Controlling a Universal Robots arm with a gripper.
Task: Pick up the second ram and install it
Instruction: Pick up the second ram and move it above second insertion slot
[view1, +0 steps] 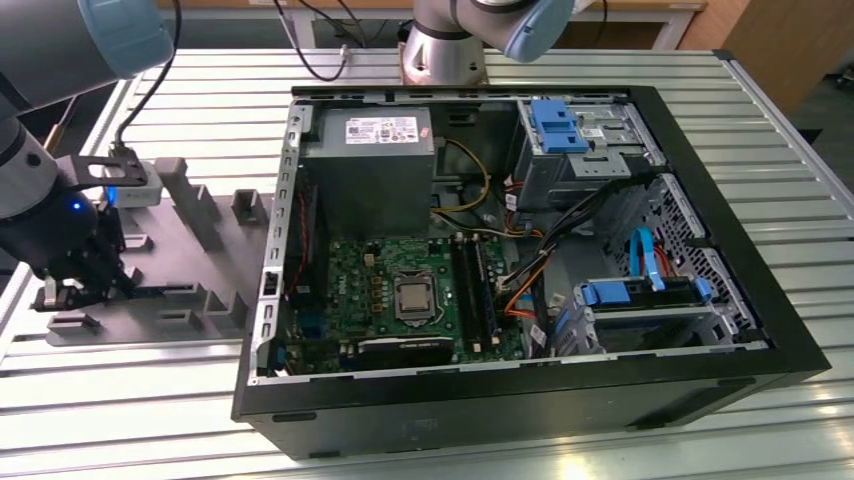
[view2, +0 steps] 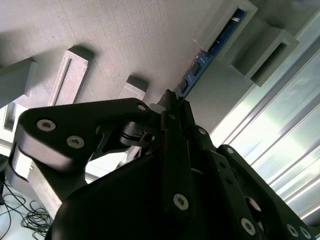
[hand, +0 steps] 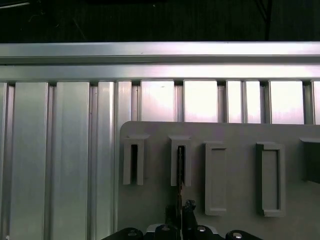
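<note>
The pincer is positioned at the exterior view's left, low over the grey moulded holder that lies flat on the ribbed metal desk. The holder is beside the open computer case, and the green motherboard is exposed inside the case. In the second wrist view, the pincer is narrow, with its black fingers drawn together on the near end of the second ram. The blue-green stick runs from the fingertips into a raised slot of the holder. In the first wrist view, the second ram appears edge-on as a dark strip seated upright in the second slot from the holder's edge. The pincer closes on its near end. The neighbouring slot nearer the edge shows a dark opening. The holder's edge sits against the desk slats.
</note>
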